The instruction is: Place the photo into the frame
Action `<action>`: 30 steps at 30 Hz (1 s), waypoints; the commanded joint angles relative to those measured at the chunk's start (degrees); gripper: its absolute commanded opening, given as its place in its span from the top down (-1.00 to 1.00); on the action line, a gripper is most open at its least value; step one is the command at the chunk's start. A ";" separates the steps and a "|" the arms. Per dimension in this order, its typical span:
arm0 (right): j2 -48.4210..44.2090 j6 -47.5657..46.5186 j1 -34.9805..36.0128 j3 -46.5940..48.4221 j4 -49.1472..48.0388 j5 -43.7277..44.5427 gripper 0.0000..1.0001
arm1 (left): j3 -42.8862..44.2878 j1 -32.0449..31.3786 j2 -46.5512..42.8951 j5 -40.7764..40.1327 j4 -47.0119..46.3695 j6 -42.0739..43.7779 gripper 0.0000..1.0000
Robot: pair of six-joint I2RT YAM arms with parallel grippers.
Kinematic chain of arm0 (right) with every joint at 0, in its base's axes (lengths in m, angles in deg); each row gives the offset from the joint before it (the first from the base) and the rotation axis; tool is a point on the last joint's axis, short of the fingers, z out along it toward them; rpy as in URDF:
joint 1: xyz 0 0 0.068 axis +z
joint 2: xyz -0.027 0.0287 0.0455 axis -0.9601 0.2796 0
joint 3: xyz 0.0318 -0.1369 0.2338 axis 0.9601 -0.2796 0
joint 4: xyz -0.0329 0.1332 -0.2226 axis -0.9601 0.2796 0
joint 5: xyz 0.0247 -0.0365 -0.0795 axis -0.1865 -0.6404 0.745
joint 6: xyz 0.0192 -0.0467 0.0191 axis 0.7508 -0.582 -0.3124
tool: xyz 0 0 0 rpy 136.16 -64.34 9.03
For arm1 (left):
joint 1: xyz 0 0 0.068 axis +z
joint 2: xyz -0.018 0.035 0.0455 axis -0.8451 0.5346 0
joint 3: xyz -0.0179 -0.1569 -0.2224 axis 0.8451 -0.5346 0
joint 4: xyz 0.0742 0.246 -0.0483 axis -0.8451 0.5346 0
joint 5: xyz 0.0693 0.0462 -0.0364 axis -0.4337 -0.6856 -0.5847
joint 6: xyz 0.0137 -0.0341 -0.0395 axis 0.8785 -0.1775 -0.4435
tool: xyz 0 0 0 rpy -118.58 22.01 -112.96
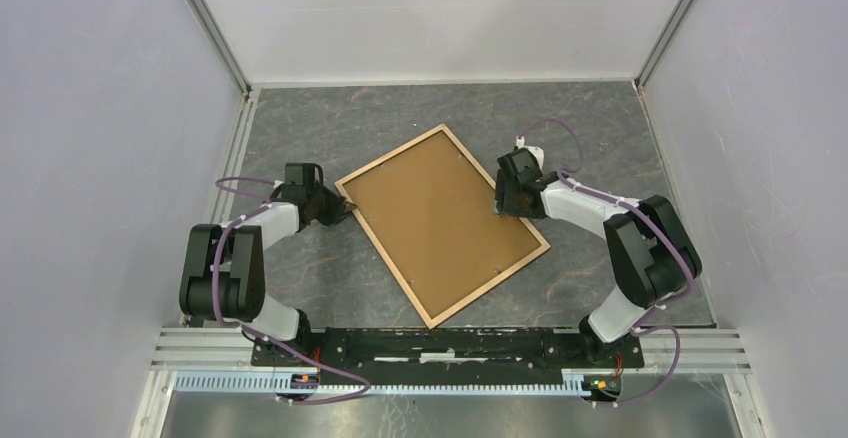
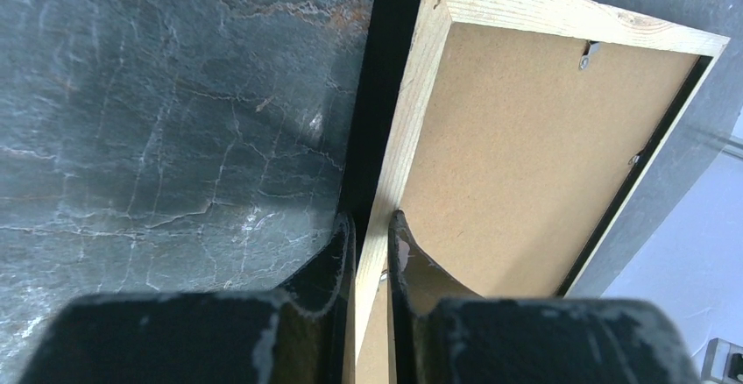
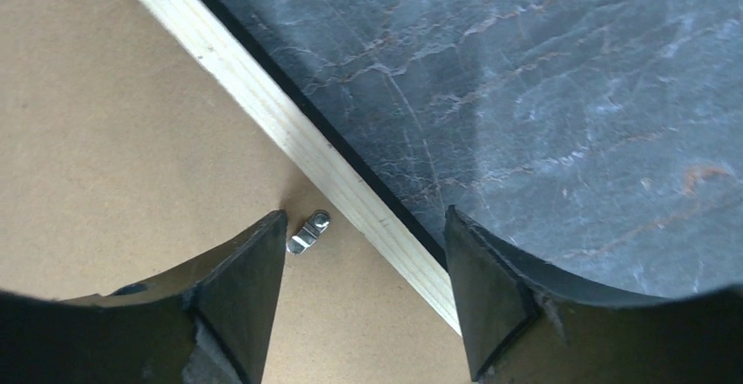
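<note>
Left gripper (image 2: 372, 244) is closed on the frame (image 2: 410, 112). Its two fingers (image 2: 337, 270) pinch the light wood rail, one against the black outer side and the other on the inner side, over the brown board (image 2: 526, 156). From above, this gripper (image 1: 340, 210) sits at the frame's left corner, with the arm folded back toward its base. Right gripper (image 3: 364, 226) is spread wide and holds nothing. Its fingers (image 3: 237, 296) straddle the rail (image 3: 263, 100), one over the board (image 3: 114, 138) and the other over the table (image 3: 569, 95). Whether the tips touch either surface cannot be told. A small metal clip (image 3: 308, 231) lies on the board just beside the inner finger and close against the rail. In the overhead view the right gripper (image 1: 505, 203) sits over the frame's upper right rail. The frame (image 1: 490, 286) lies on the dark marbled table (image 1: 300, 128) between the two arms, turned diagonally so one corner points toward the arm bases. Its light wood face is up and the board (image 1: 440, 223) fills its opening. In the left wrist view, two more small clips (image 2: 589, 53) show along the inner edges of the far rails, and a thin black strip runs inside the rail on the right.
</note>
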 commanded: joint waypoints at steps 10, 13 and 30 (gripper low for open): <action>-0.76 -17.28 -4.69 -4.90 1.09 -8.86 -0.02 | 9.70 0.53 6.02 -2.12 13.30 7.54 0.96; -0.59 -19.69 -4.80 -4.08 1.90 -9.74 0.04 | 10.72 0.51 6.38 -2.22 13.62 8.26 0.96; 2.84 -36.47 -4.80 -0.35 -1.59 -9.21 0.63 | 18.49 0.55 13.09 -0.74 16.48 12.62 0.96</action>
